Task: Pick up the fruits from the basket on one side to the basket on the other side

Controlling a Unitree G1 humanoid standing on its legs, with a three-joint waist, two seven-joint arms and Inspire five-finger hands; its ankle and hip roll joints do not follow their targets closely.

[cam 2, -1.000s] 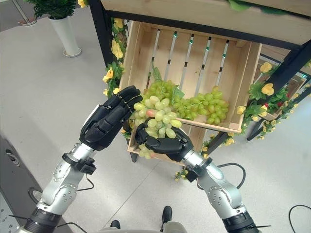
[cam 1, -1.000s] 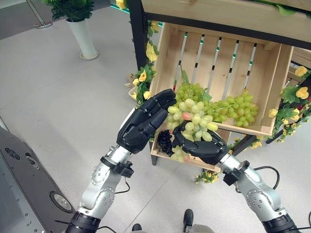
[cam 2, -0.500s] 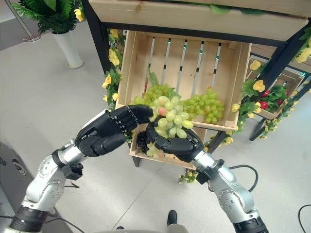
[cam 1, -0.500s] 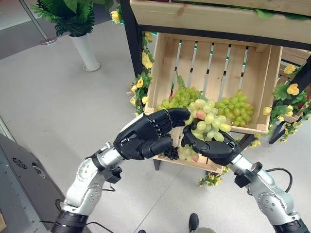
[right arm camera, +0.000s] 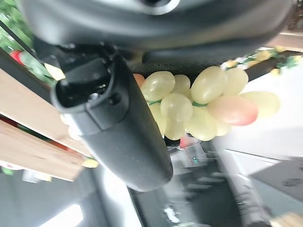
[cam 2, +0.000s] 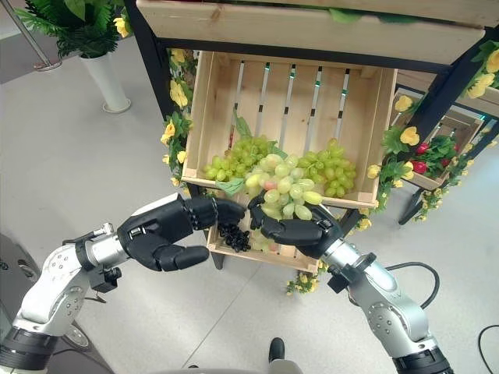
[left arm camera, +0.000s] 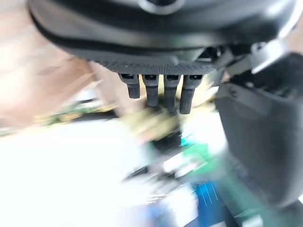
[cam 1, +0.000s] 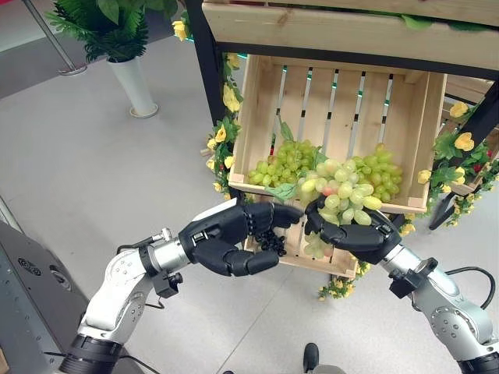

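Note:
My right hand point(cam 1: 360, 238) is shut on a bunch of light green grapes point(cam 1: 341, 197), one of them pinkish, and holds it up in front of the upper wooden crate point(cam 1: 256, 109). The bunch point(right arm camera: 203, 99) rests against the palm behind the thumb point(right arm camera: 118, 127). Two more green bunches point(cam 1: 287, 160) lie in that crate. My left hand point(cam 1: 228, 241) is open and holds nothing, its fingers point(left arm camera: 163, 92) reaching toward the lower crate point(cam 1: 312, 266). That crate has dark grapes point(cam 1: 273, 240) in it.
The crates hang on a black-framed stand point(cam 1: 203, 62) trimmed with yellow flowers point(cam 1: 227, 98). A potted plant in a white vase point(cam 1: 132, 78) stands on the floor at the far left. Another crate with red fruit point(cam 2: 426, 148) is at the right. A dark platform point(cam 1: 31, 296) lies lower left.
My left hand has dropped from beside the held bunch down to the lower crate's front. The right hand keeps its hold on the bunch and has drifted slightly right. The camera has shifted.

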